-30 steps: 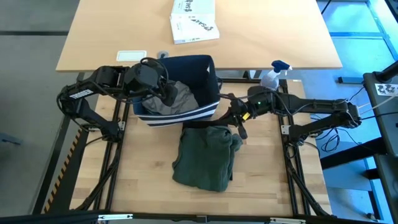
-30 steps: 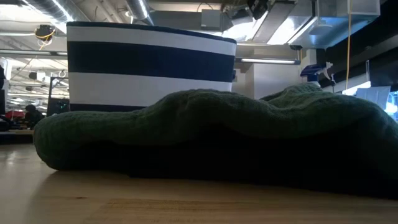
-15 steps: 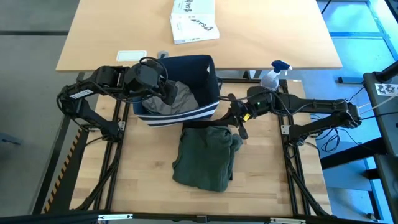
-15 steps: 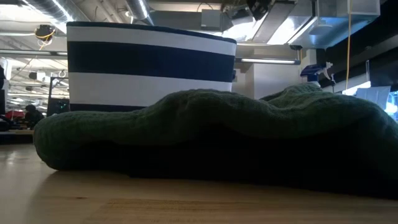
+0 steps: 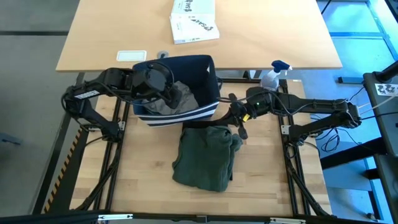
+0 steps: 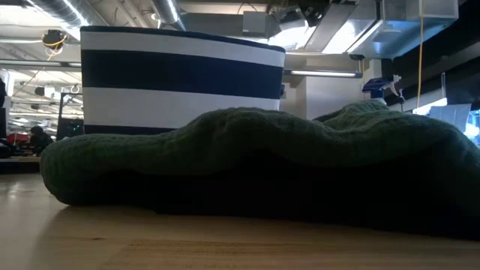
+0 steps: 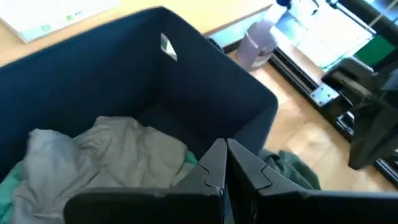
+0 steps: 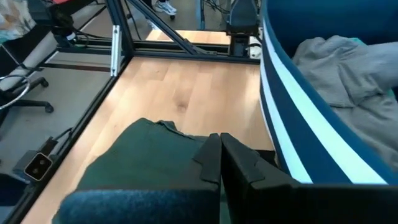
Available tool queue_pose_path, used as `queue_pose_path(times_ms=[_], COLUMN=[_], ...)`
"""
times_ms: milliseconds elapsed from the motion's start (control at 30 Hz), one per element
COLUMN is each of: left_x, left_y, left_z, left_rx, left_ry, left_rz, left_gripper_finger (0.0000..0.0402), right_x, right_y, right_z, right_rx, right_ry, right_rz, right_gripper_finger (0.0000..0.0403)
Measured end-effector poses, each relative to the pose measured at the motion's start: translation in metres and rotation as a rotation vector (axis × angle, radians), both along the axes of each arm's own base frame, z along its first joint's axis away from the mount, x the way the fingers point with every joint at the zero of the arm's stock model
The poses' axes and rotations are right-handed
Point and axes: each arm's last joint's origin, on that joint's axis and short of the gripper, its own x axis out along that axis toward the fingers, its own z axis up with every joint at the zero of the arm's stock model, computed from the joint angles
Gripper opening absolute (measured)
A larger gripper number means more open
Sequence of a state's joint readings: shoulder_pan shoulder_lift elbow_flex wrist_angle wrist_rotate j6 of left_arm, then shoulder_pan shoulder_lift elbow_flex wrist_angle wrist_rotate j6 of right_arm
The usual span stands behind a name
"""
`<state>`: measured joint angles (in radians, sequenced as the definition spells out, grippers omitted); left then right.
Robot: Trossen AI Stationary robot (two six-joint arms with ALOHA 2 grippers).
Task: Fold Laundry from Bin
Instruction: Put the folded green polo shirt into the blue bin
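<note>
Our left gripper (image 7: 225, 163), fingers clenched on nothing, hangs high above the light grey garment (image 7: 124, 152) lying in the bin (image 7: 205, 81), so we judge we should part the fingers first, then go to the green garment on the table. Beyond the bin's near wall, our right gripper (image 8: 219, 160), also clenched and empty, hovers over the dark green garment (image 8: 149, 162) on the tabletop (image 8: 180, 93).

We look straight down overhead; low, level across the counter (image 5: 149, 180), close in front of the green garment (image 6: 255, 161); both share the striped bin (image 5: 186, 115).
</note>
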<state>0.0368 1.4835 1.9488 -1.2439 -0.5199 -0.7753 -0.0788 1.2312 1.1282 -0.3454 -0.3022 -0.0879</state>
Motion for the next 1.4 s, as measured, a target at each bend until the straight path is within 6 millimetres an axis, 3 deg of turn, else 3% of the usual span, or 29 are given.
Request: queue_pose_path(times_ms=[133,400,600,767,1033,1167,1400], left_x=[0.003,0.016,0.045,0.046,0.05,0.054,0.07], left_y=[-0.001,-0.025,-0.065,-0.099,-0.142,-0.148,-0.162], left_z=[0.002,-0.009,-0.064,-0.123,-0.195,-0.211,-0.228], left_rx=[-0.013,0.024,-0.073,-0.03,0.093,0.078,0.058], left_ry=[-0.021,0.109,0.357,0.581,0.52,0.429,0.345], left_rz=[-0.051,-0.375,-0.687,-0.856,-1.145,-1.194,-1.246], left_gripper_finger=[0.0,0.0,0.0,0.0,0.0,0.0016,0.0104], right_x=[-0.003,-0.02,-0.027,-0.032,-0.035,-0.035,-0.036], right_y=[-0.001,-0.004,-0.004,-0.006,-0.006,-0.006,-0.006], right_z=[0.001,0.006,-0.004,-0.006,-0.003,-0.004,-0.004], right_rx=[-0.015,-0.079,-0.106,-0.069,-0.03,-0.011,0.01], right_ry=[0.012,0.051,0.177,0.223,0.219,0.222,0.231], right_rz=[-0.032,-0.159,-0.191,-0.287,-0.348,-0.359,-0.372], right_gripper_finger=[0.0005,0.0005,0.0005,0.0005,0.0005,0.0005,0.0005])
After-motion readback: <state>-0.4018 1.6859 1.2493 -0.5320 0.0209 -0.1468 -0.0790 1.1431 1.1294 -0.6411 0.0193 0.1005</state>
